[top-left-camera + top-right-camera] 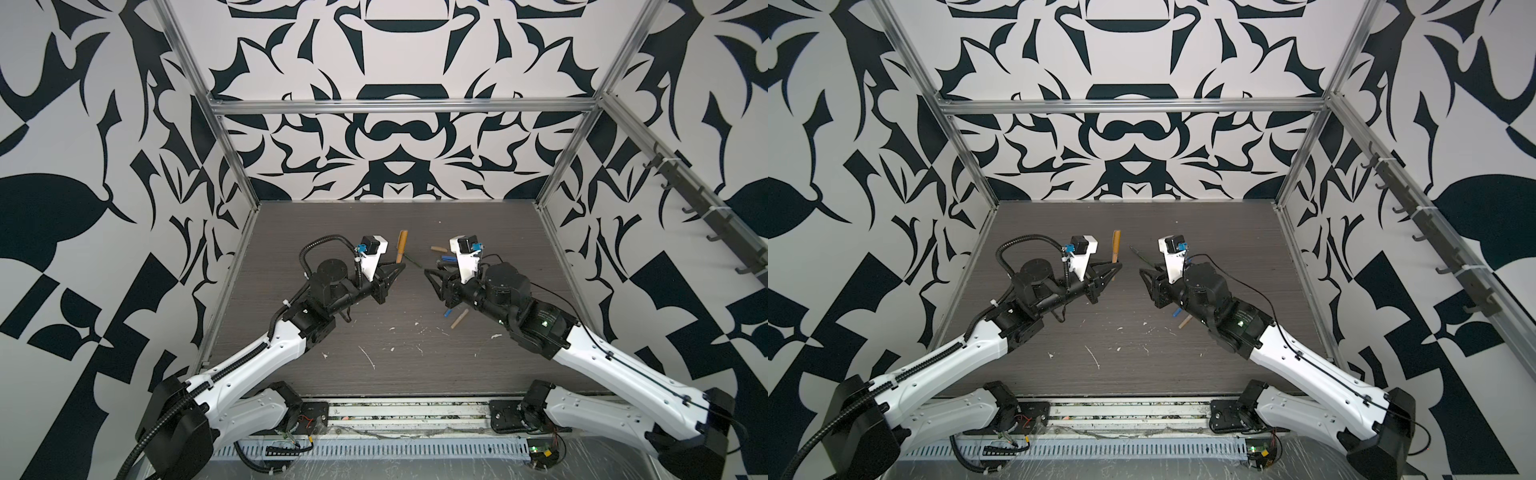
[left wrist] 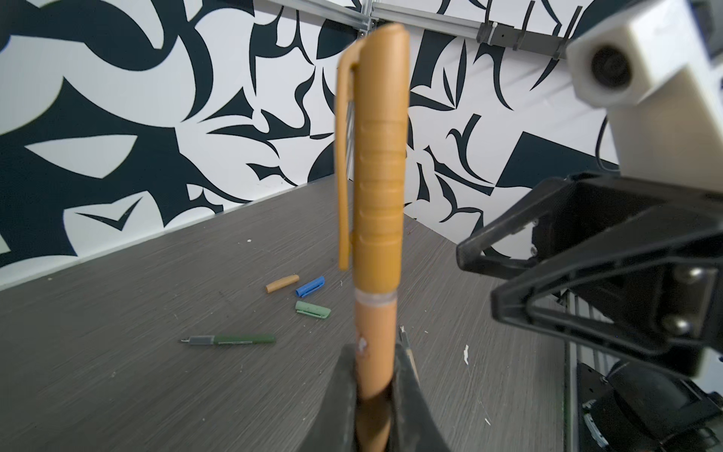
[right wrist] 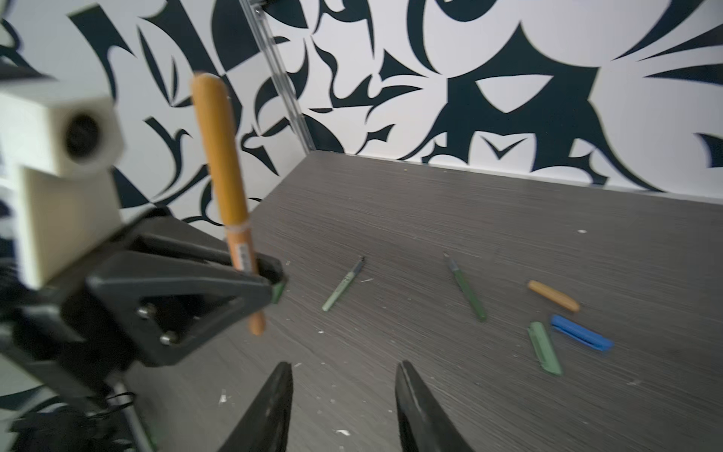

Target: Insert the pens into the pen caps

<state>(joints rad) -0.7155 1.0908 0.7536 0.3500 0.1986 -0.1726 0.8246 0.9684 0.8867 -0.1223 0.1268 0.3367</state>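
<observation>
My left gripper (image 2: 377, 352) is shut on the ochre-brown pen (image 2: 377, 321), held upright above the table; its ochre-brown cap (image 2: 377, 156) sits on the upper end. In both top views the pen (image 1: 401, 245) (image 1: 1116, 245) rises from the left gripper (image 1: 400, 268). My right gripper (image 3: 344, 366) faces it a short way off, open and empty, also in a top view (image 1: 427, 272). On the table lie a pale green pen (image 3: 344, 283), a dark green pen (image 3: 467, 287), a tan cap (image 3: 553, 295), a blue cap (image 3: 581, 332) and a light green cap (image 3: 544, 347).
Under the right arm lie a blue pen (image 1: 449, 311) and a tan pen (image 1: 459, 319). White flecks and scratches (image 1: 368, 357) mark the dark wood table (image 1: 332, 224). Aluminium frame posts (image 1: 232, 137) and patterned walls close in the back and sides.
</observation>
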